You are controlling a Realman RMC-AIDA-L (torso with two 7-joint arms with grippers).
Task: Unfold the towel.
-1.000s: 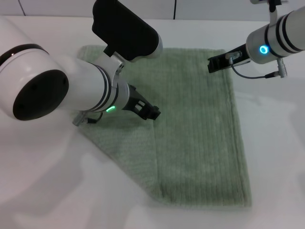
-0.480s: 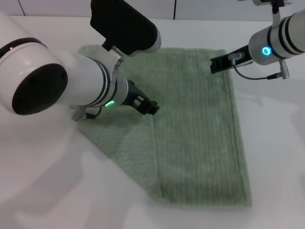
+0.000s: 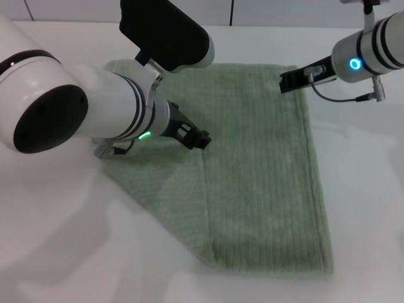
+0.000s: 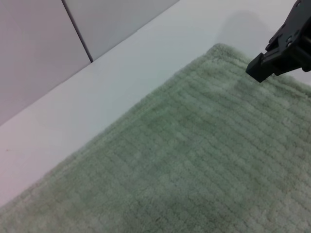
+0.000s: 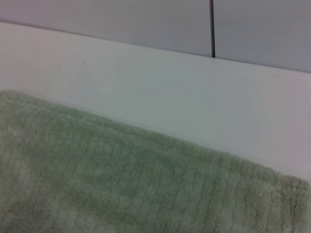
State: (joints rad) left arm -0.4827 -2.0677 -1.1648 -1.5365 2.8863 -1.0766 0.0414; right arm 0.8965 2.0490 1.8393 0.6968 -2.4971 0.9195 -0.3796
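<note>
Right end effector (image 3: 284, 82) slightly farther back, over towel (image 3: 259, 177); left end effector (image 3: 201, 140) closed, empty.

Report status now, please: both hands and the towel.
Left hand over towel's fold line. Right hand above far right corner. Towel flat on table, holding nothing.

Smooth white counter (image 3: 366, 208), matte, spanning the whole foreground and both side edges. Along its far edge rises a pale grey panelled wall (image 5: 146, 19), divided by narrow dark vertical seams (image 5: 212, 28) meeting the countertop.
</note>
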